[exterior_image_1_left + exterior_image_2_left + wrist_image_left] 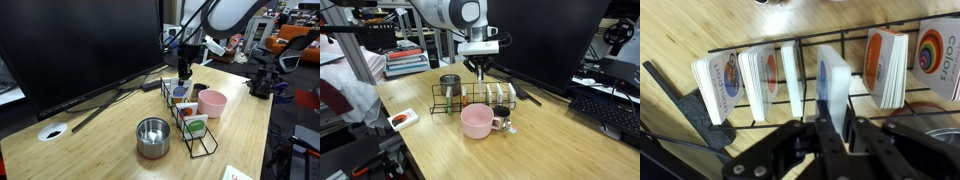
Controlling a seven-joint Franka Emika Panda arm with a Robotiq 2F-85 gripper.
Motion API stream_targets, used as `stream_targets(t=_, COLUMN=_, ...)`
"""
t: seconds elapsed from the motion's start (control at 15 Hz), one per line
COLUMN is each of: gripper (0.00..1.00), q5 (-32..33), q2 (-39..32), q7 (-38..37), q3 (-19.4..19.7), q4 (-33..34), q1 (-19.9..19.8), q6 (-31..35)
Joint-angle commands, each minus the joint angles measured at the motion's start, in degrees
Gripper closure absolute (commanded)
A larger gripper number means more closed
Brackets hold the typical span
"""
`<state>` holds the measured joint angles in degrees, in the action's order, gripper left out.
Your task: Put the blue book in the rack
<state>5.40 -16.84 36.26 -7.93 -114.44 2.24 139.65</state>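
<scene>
Pale blue thin book [832, 78] upright above a slot of the long black wire rack [203, 143], held by the gripper [837, 122].

In the wrist view the jaws are pinched narrow on the book's edge. White picture books [722, 86] fill the slots on either side. A pink round bowl [211, 102] sits just beside the rack and a round steel bowl [153, 137] sits near it, all on the light wooden table [100, 145].
</scene>
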Motion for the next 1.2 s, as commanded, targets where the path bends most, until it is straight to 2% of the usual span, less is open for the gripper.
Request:
stream_targets(t=0.0, gripper=0.96, q5=0.1, q2=-2.0, q7=1.4, q3=-0.7, q4=2.4, q1=-0.2, q6=-0.4)
stream_targets(t=1.13, gripper=0.96, q5=-2.6, q2=-6.9, q7=3.4, q3=-1.5, q4=3.1, q1=-1.7, q6=-2.4)
